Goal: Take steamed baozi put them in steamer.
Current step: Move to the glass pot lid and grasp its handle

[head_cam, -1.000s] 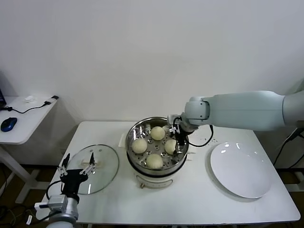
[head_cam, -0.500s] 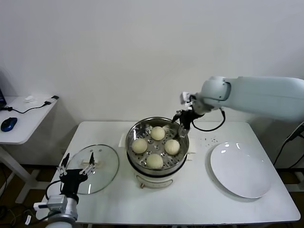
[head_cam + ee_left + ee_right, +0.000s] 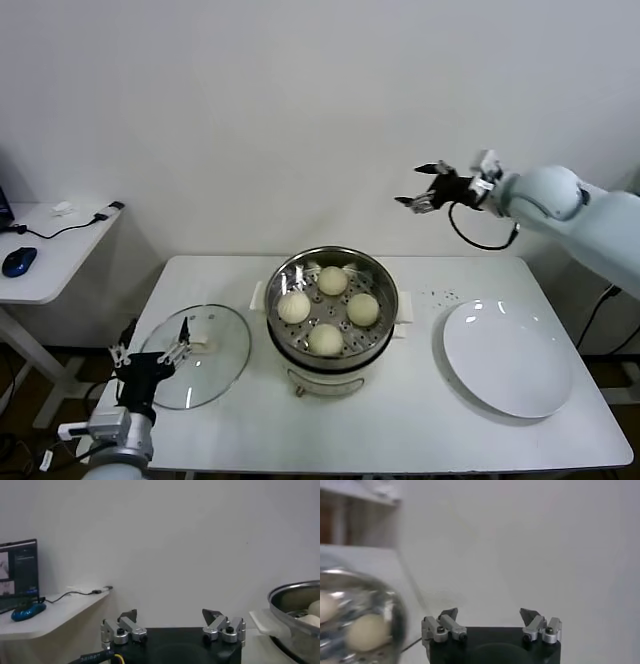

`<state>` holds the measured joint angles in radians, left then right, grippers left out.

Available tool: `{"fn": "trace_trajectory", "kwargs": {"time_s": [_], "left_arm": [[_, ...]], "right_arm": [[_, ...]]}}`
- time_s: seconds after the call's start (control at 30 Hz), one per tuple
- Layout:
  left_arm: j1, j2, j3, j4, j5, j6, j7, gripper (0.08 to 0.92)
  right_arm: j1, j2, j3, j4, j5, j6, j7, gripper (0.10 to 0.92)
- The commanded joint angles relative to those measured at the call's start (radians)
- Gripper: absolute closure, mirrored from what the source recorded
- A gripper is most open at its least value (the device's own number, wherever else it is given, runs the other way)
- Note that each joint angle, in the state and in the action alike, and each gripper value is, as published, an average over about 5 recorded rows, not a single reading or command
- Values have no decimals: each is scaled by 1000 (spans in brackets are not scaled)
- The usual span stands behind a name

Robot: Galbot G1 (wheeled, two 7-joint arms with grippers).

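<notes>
- Four steamed baozi (image 3: 332, 280) sat inside your steamer (image 3: 283, 275), spread across its perforated floor; none touched another
- your right gripper (image 3: 428, 187) hung high above the table (image 3: 400, 420) beyond the steamer, near the wall, fingers spread and holding nothing
- your left gripper (image 3: 148, 353) waited well above the table's near left corner beside the glass lid (image 3: 215, 352), fingers also spread
- a white plate (image 3: 505, 360) lay right of the steamer

you're seeing four steamed baozi (image 3: 332, 280) sitting in the steamer (image 3: 331, 305). the right gripper (image 3: 424, 186) is hanging open high above it, and the left gripper (image 3: 150, 353) is waiting open by the glass lid (image 3: 203, 355).
</notes>
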<state>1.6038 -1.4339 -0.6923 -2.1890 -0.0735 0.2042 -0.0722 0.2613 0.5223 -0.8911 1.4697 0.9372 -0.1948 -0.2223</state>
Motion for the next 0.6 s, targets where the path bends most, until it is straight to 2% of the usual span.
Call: {"fn": "trace_trajectory", "kwargs": {"time_s": [0.03,0.23,0.4,0.6], "left_arm": [[-8,33,-8,-5,-26,12,-5,177],[-12,50,-5,0,-26,5,-5,177],[-5,75,-3,20,-22,-33,-11,177],[15,103,-10,28,-22,-65,-14,177]], "right_arm": [[-1525,-103,1578,213,-167,79,231,203],[-1853,160,1822,258,-280,251,123,203],[-1929,358,1830,242,-341,406,19,203],[-1976,512,1812,244,-344,510,-19,203]]}}
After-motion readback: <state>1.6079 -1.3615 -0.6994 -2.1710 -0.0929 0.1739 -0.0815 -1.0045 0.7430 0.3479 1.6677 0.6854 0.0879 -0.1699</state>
